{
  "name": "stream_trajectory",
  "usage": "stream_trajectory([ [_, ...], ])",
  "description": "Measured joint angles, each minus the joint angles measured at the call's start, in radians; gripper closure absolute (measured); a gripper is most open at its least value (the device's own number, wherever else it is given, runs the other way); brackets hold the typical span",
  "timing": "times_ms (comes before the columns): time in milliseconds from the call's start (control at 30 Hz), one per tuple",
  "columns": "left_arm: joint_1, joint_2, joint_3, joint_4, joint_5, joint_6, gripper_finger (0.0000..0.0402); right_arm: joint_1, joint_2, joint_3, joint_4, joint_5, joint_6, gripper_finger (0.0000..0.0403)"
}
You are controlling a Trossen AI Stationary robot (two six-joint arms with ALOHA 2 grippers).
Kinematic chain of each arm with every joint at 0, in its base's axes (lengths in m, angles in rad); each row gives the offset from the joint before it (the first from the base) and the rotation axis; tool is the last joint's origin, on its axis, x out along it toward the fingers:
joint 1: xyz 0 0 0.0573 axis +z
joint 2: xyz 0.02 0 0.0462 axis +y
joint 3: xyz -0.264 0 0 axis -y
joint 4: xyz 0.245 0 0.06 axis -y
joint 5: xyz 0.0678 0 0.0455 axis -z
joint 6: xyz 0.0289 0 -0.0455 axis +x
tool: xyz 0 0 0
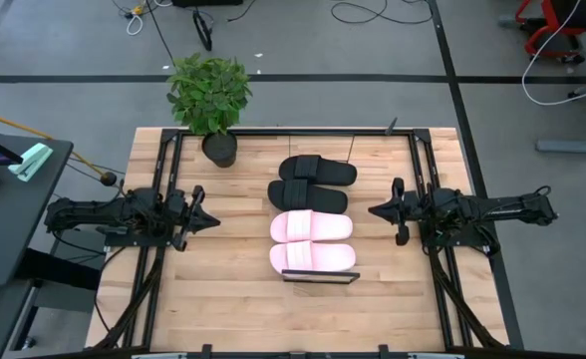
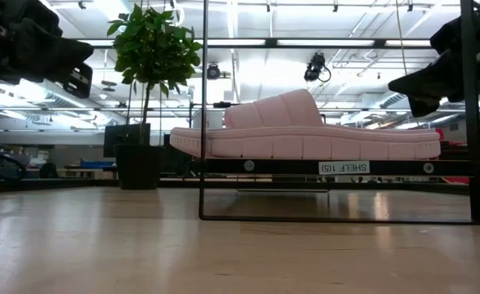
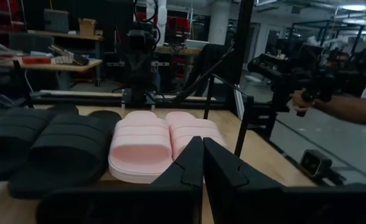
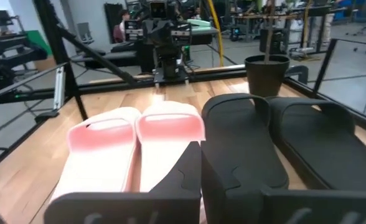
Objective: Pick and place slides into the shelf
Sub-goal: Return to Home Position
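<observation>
Four slides lie side by side in a row on the shelf [image 1: 320, 277] at the table's middle: two black ones [image 1: 313, 182] toward the far edge, two light pink ones [image 1: 313, 242] toward the near edge. The low view shows the nearest pink slide [image 2: 305, 135] resting sole-down on the shelf board [image 2: 289, 167]. My left gripper [image 1: 213, 221] hovers shut left of the row, pointing at it. My right gripper [image 1: 373, 210] hovers shut to the right, also pointing at it. Both wrist views show their shut fingers, the left [image 3: 203, 155] and the right [image 4: 200, 163], facing the slides' ends.
A potted plant [image 1: 211, 100] stands at the table's far left, just beyond the far black slide. Black frame rails [image 1: 163, 179] run along both table sides under the arms. A person's forearm [image 3: 351, 109] shows in the room beyond the table. Bare wood lies on both sides of the shelf.
</observation>
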Motion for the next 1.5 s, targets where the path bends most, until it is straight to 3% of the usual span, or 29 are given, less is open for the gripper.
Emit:
stream_trajectory([
  [933,0.000,0.000,0.000,0.003,0.000,0.048,0.0397,0.000,0.000,0.000,-0.002,-0.009,0.007,0.0402],
  [1233,0.000,0.000,0.000,0.003,0.000,0.026,0.0350,0.000,0.000,0.000,-0.002,-0.008,0.008,0.0402],
  [1500,0.000,0.000,0.000,0.004,0.000,0.022,0.0332,0.000,0.000,0.000,-0.002,-0.008,-0.010,0.0395],
])
